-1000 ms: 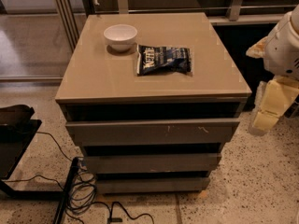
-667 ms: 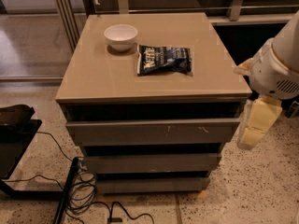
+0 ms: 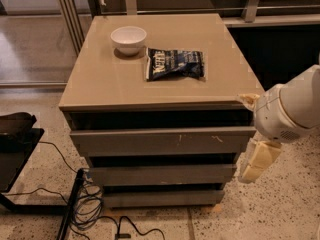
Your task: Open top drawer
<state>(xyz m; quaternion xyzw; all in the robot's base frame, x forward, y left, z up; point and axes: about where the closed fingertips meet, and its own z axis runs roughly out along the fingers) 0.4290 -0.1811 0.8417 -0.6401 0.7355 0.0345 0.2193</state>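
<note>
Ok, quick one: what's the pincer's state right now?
Pincer: fully open; it hangs just off the right end of the top drawer.

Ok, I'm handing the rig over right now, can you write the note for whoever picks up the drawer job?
Gripper: low beside the cabinet's right side, just off the right end of the top drawer; nothing seen in it, and contact with the front cannot be told.
Top drawer: no interior shows, so not opened.
On the cabinet top: white bowl and dark snack bag.
Done: arm brought to the cabinet.
Left: catch the top drawer's front and pull it out.
</note>
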